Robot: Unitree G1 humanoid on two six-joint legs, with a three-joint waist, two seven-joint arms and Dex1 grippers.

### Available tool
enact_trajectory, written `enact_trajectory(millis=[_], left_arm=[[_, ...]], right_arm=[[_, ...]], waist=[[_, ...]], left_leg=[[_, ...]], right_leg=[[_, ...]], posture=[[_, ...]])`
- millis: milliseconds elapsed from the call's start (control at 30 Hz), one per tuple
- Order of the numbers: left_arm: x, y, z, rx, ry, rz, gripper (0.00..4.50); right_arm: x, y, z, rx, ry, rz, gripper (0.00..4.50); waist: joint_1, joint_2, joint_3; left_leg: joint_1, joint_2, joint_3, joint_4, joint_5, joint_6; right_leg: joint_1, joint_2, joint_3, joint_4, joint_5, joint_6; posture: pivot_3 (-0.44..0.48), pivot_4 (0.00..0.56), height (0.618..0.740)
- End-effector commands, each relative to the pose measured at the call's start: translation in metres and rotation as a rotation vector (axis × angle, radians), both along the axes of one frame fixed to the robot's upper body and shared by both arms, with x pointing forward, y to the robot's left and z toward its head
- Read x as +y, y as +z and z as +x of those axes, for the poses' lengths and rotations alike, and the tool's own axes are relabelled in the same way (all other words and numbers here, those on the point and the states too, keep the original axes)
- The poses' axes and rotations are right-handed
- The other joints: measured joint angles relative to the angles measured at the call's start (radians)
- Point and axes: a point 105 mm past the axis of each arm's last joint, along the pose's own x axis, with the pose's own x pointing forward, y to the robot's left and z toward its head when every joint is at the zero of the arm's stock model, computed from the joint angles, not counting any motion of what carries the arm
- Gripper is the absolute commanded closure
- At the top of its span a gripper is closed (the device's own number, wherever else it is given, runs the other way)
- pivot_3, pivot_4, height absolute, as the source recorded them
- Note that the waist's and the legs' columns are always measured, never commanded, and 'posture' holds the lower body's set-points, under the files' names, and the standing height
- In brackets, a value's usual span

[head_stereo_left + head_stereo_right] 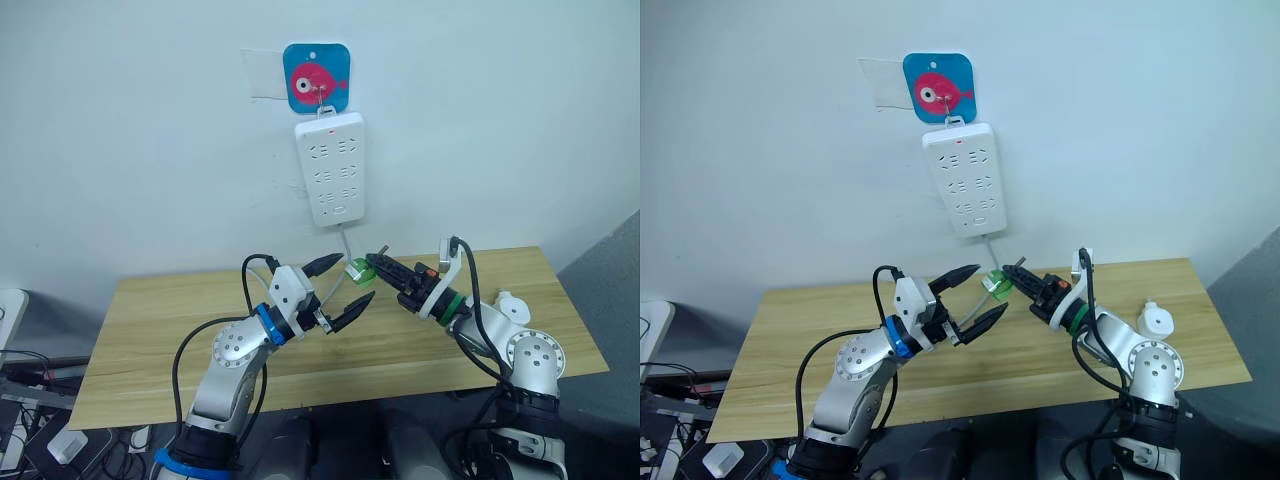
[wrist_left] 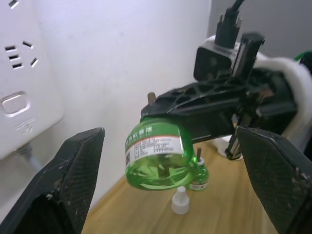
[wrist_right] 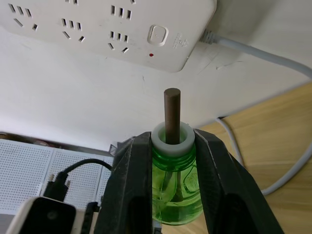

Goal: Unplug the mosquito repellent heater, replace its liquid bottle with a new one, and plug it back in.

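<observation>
I see my right gripper (image 3: 170,161) clenched on a green liquid bottle (image 3: 173,190) by its neck, the brown wick (image 3: 171,114) clear of the fingers, held above the wooden table (image 1: 180,330). My left gripper (image 1: 342,290) is released, jaws spread, just beside the bottle. The mosquito repellent heater (image 1: 1157,321) sits on the table's right end. A white power strip (image 1: 330,170) hangs on the wall beyond, under a fish hook (image 1: 316,78).

Glossy clear green plastic bottle (image 2: 157,158); matt wood table (image 1: 180,330)
</observation>
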Motion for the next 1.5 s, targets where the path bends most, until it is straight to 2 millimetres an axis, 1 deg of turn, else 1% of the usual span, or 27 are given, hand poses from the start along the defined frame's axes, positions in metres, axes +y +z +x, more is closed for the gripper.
enact_trajectory(millis=[33,333,633,667,700,867,900,1133,1167,1233,1267,1333,1400,1467,1500], left_arm=[[-0.006,0.006,0.002,-0.037,-0.003,-0.023,0.00],[-0.015,0.012,0.002,-0.036,-0.013,-0.078,0.00],[-0.016,0.009,0.001,-0.025,-0.026,-0.077,0.00],[-0.016,0.008,0.001,-0.023,-0.026,-0.077,0.40],[-0.016,0.008,0.001,-0.021,-0.026,-0.078,0.56],[-0.018,0.007,0.002,-0.018,-0.023,-0.077,2.09],[-0.017,0.007,0.002,-0.019,-0.016,-0.081,2.25],[-0.014,0.010,0.006,-0.026,0.023,-0.103,2.26],[-0.014,0.009,0.006,-0.022,0.023,-0.098,2.26],[-0.012,0.008,0.007,-0.028,0.022,-0.075,2.26],[-0.012,0.007,0.007,-0.031,0.022,-0.067,2.26],[-0.007,0.005,0.010,-0.036,0.020,-0.047,2.26],[-0.003,0.003,0.011,-0.034,0.012,-0.030,2.26],[-0.001,0.003,0.012,-0.034,0.004,-0.023,2.26],[0.000,0.002,0.011,-0.032,-0.010,-0.018,2.26]], right_arm=[[0.002,0.012,-0.003,-0.021,0.016,0.046,3.66],[0.006,0.015,-0.009,-0.007,0.029,0.059,3.66],[0.006,0.019,-0.012,0.003,0.028,0.084,3.66],[0.007,0.019,-0.012,0.003,0.031,0.088,3.66],[0.007,0.020,-0.013,0.003,0.033,0.091,3.66],[0.009,0.023,-0.015,0.008,0.044,0.104,3.66],[0.009,0.024,-0.015,0.007,0.046,0.103,3.66],[0.013,0.023,-0.015,0.004,0.058,0.081,3.66],[0.013,0.023,-0.016,-0.008,0.066,0.056,3.66],[0.012,0.016,-0.017,-0.012,0.065,-0.022,2.93],[0.011,0.014,-0.017,-0.011,0.065,-0.046,2.70],[0.004,0.006,-0.020,-0.016,0.076,-0.162,1.99],[-0.009,-0.003,-0.031,-0.045,0.128,-0.322,1.32],[-0.018,-0.008,-0.039,-0.055,0.168,-0.405,0.56],[-0.027,-0.013,-0.046,-0.066,0.207,-0.482,0.21]], waist=[[0.000,0.000,0.000],[-0.001,0.000,0.000],[-0.002,0.000,0.000],[-0.002,0.000,0.000],[-0.002,0.000,0.000],[-0.002,0.000,0.000],[-0.002,0.000,0.000],[-0.002,0.000,0.000],[-0.002,0.000,0.000],[-0.002,0.000,0.000],[-0.001,0.000,0.000],[-0.001,0.000,0.000],[0.001,0.001,0.000],[0.000,0.001,0.000],[0.000,0.001,0.000]], left_leg=[[0.000,0.000,0.000,0.000,0.000,0.000],[0.000,0.000,0.000,0.000,0.000,0.000],[0.000,0.000,0.000,0.000,0.000,0.000],[0.000,0.000,0.000,0.000,0.000,0.000],[0.000,0.000,0.000,0.000,0.000,0.000],[0.000,0.000,0.000,0.000,0.000,0.000],[0.000,0.000,0.000,0.000,0.000,0.000],[-0.001,0.000,0.000,0.000,0.000,0.000],[-0.001,0.000,0.000,0.000,0.000,0.000],[-0.001,0.000,0.000,0.000,0.000,0.000],[-0.001,0.000,0.000,0.000,0.000,0.000],[-0.001,0.000,0.000,0.000,0.000,0.000],[-0.001,0.000,0.000,0.000,0.000,0.000],[-0.003,0.000,-0.001,0.000,0.000,0.001],[-0.003,0.000,-0.001,0.000,0.000,0.001]], right_leg=[[0.000,0.000,0.000,0.000,0.000,0.000],[0.000,0.000,0.000,0.000,0.000,0.000],[0.000,0.000,0.000,0.000,0.000,0.000],[0.000,0.000,0.000,0.000,0.000,0.000],[0.000,0.000,0.000,0.000,0.000,0.000],[0.000,0.000,0.000,0.000,0.000,0.000],[0.000,0.000,0.000,0.000,0.000,0.000],[0.000,0.000,0.000,-0.001,0.000,0.000],[0.000,0.000,0.000,-0.001,0.000,0.000],[0.000,0.000,0.000,-0.001,0.000,0.000],[0.000,0.000,0.000,-0.001,0.000,0.000],[0.000,0.000,0.000,-0.001,0.000,0.000],[0.000,0.000,0.000,-0.002,0.000,0.000],[0.001,0.000,-0.002,-0.006,0.000,0.001],[0.001,0.000,-0.002,-0.007,0.000,0.001]], posture=[[-0.014,0.198,0.740],[-0.034,0.194,0.740],[-0.043,0.189,0.740],[-0.043,0.189,0.740],[-0.042,0.188,0.740],[-0.040,0.186,0.740],[-0.040,0.186,0.740],[-0.038,0.189,0.740],[-0.039,0.191,0.740],[-0.040,0.194,0.740],[-0.042,0.196,0.740],[-0.046,0.202,0.740],[-0.052,0.210,0.740],[-0.054,0.215,0.740],[-0.058,0.218,0.740]])
